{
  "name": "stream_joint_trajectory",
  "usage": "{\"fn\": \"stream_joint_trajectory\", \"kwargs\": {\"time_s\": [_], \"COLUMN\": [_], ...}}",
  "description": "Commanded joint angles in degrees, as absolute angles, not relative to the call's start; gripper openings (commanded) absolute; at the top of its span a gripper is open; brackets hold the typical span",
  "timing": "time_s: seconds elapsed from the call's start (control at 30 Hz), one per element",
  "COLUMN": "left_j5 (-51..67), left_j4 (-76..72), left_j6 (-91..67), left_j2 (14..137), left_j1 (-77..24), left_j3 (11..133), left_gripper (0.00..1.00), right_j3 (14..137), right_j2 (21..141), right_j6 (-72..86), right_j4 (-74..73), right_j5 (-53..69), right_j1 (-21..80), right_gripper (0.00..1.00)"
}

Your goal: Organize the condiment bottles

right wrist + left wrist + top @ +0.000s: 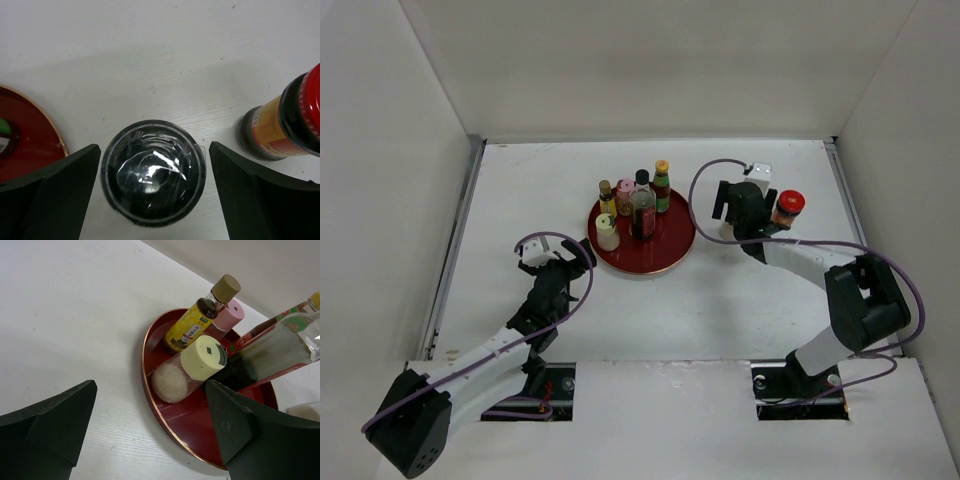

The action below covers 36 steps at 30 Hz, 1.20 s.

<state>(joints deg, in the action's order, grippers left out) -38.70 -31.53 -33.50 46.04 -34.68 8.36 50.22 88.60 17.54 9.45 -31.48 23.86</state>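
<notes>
5 of the 7 condiment containers stand upright on the red tray (pixel 672 246), which lies in the middle of the tabletop (pixel 540 180). The pale bottle (pixel 192 367) is at the near-left part of the tray, the one closest to the left arm (pixel 520 332). Behind it, the amber bottle (pixel 190 327) and the pink-capped bottle (pixel 228 317) stand just beside each other at the far-left rim. The dark bottle (pixel 642 210) is near the tray's centre, and the green-red bottle (pixel 662 186) is at the far edge.

The other 2 are on the bare tabletop, to the right of the tray. The grey-lidded jar (pixel 153 172) stands upright directly under the wrist of the right arm (pixel 820 272), between the right jaws. These jaws are wide apart, one on each side of the jar. A thin gap shows on the right side, and on the left side I cannot tell if there is contact. The red jar (pixel 280 127) stands near, just outside the right finger, apart from the grey-lidded jar.

The left jaws are also wide apart and hold nothing. They are well above the tabletop at the tray's left rim and point at the pale bottle.
</notes>
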Motion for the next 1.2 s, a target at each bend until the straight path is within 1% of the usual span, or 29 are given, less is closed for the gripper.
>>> {"fn": "stream_joint_trajectory", "kwargs": {"time_s": [0.0, 0.1, 0.13, 0.2, 0.37, 0.57, 0.8, 1.0, 1.07, 1.17], "left_j5": [-38.3, -38.3, -38.3, -38.3, -38.3, -38.3, -38.3, -38.3, -38.3, -38.3], "left_j4": [-34.4, -34.4, -34.4, -34.4, -34.6, -35.1, -35.0, -34.9, -34.9, -35.1], "left_j6": [-34.0, -34.0, -34.0, -34.0, -34.0, -34.0, -34.0, -33.9, -33.9, -33.9], "left_j2": [46.3, 45.9, 45.7, 45.7, 46.8, 46.9, 46.8, 46.5, 46.5, 46.9], "left_j1": [-35.1, -35.1, -35.0, -35.0, -35.1, -35.0, -34.8, -34.8, -34.8, -34.9], "left_j3": [8.6, 8.5, 8.4, 8.4, 8.6, 8.5, 8.5, 8.4, 8.4, 8.5], "left_gripper": [0.91, 0.91, 0.91, 0.91, 0.91, 0.91, 0.91, 0.91, 0.91, 0.91], "right_j3": [54.0, 54.3, 53.9, 52.8, 53.8, 59.5, 62.0, 62.0, 61.7, 60.9], "right_j2": [90.6, 90.9, 90.1, 87.6, 84.4, 89.5, 95.9, 99.8, 99.8, 97.7], "right_j6": [18.5, 18.3, 18.1, 16.9, 14.4, 14.6, 15.3, 16.2, 16.2, 15.9], "right_j4": [13.8, 14.3, 14.9, 17.1, 21.4, 21.5, 23.6, 25.6, 25.7, 25.1], "right_j5": [-31.6, -32.2, -32.8, -33.6, -33.1, -30.9, -29.5, -28.5, -28.7, -29.2], "right_j1": [23.3, 23.5, 23.6, 25.0, 30.7, 34.8, 37.7, 38.3, 38.5, 39.0], "right_gripper": [0.89, 0.63, 0.57, 0.53, 0.52, 0.53, 0.55, 0.61, 0.67, 0.85]}}
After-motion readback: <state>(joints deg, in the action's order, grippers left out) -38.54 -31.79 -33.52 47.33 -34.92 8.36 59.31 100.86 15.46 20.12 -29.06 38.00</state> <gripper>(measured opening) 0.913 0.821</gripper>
